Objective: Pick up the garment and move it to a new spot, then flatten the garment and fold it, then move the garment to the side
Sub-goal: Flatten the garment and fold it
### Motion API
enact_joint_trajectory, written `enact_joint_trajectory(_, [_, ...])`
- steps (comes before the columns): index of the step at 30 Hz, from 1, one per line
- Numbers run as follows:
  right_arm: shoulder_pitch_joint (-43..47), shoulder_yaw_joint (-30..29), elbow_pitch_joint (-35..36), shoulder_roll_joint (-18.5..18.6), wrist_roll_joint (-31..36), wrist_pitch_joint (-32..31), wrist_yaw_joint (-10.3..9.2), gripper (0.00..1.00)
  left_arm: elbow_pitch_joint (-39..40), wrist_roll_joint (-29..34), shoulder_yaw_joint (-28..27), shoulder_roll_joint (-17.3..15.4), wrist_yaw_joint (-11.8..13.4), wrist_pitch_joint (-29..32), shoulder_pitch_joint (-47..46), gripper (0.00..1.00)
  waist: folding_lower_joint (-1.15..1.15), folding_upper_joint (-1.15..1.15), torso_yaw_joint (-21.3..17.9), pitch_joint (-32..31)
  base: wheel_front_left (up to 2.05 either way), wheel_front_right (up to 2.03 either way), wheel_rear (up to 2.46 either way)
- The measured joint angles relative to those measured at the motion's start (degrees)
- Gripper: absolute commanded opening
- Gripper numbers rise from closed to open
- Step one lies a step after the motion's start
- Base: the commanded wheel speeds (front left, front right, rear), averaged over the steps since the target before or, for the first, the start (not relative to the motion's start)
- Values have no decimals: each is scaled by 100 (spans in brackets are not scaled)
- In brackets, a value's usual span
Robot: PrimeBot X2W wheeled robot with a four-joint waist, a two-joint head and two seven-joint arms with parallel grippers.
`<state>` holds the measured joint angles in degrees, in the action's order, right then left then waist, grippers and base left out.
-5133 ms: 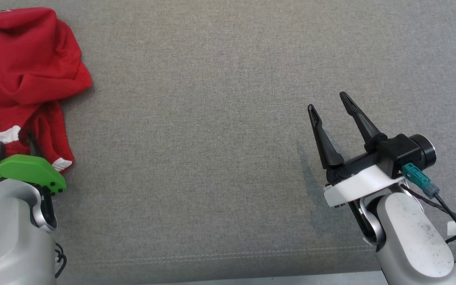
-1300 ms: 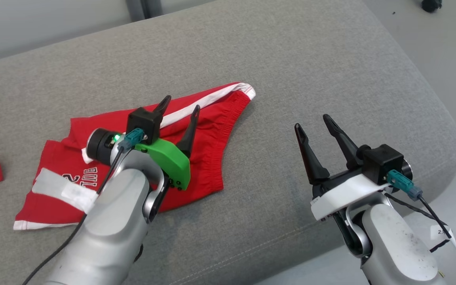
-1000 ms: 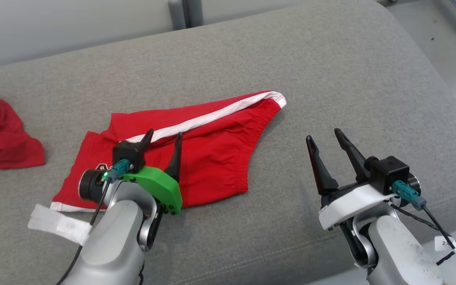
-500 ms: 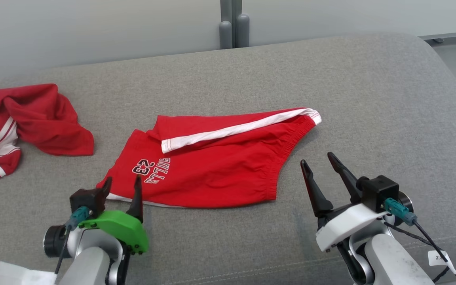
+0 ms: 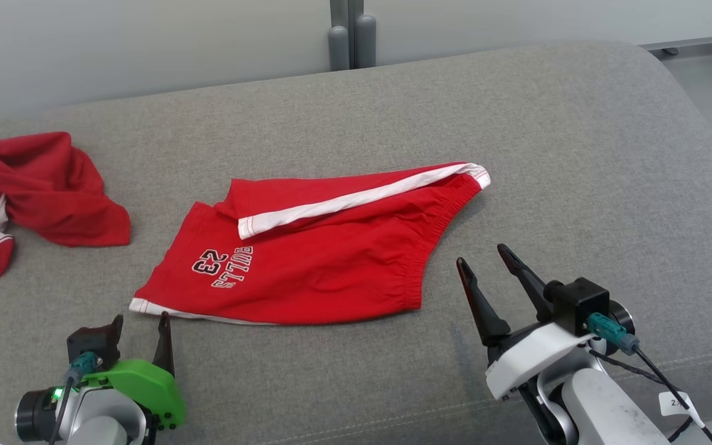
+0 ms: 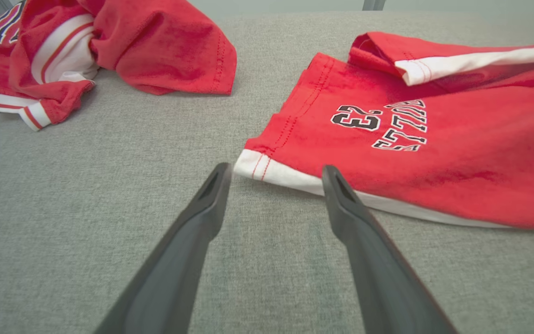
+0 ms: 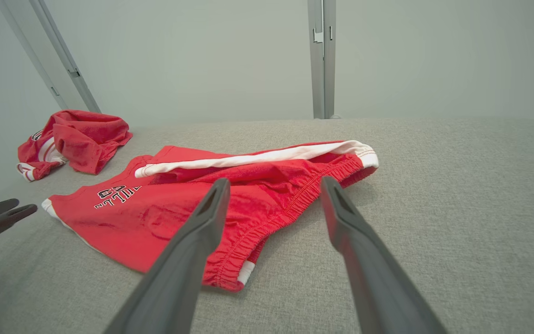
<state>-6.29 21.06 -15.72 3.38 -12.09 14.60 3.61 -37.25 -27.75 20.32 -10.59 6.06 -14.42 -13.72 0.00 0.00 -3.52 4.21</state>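
At 9 o'clock in the head view a crumpled red jersey (image 5: 53,179) lies on the grey couch (image 5: 578,154), apart from the shorts. At 7 o'clock the left claw (image 5: 141,317) has its 2 fingers spread wide and pointing toward 12 o'clock, with nothing between them. Its tips sit just beside the white hem at the 7 o'clock corner of the shorts (image 5: 331,272). In the left wrist view the claw (image 6: 276,169) frames that corner, with 1 tip off the cloth at its edge and the other in line with the hem. Whether either tip touches it I cannot tell. The shorts (image 6: 457,153) lie near the middle of the couch, red, folded in half, with a white stripe along the top fold running toward 2 o'clock. The print "23" and some lettering appear upside down near the hem, and the elastic waist is at the 4 o'clock side. At 5 o'clock the right claw (image 5: 483,254) is also spread wide and empty. It is raised just off the waistband's 4 o'clock end and is not touching it. In the right wrist view its fingers (image 7: 202,222) stand parted over the waistband, and the jersey (image 7: 81,134) lies at 10 o'clock.
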Motion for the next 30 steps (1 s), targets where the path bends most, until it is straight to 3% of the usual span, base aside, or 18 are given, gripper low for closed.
enact_joint_trajectory(13, [-30, 35, -59, 1, 58, 0, 63, 100, -502, 120, -10, -301, 1, 1, -120, 100, 0, 0, -214, 106, 0, 0, 0])
enact_joint_trajectory(30, [-134, 100, -90, -4, 114, 0, 136, 100, -936, 280, 146, -343, -58, 181, -554, 100, 0, 0, -446, 289, 0, 0, 0])
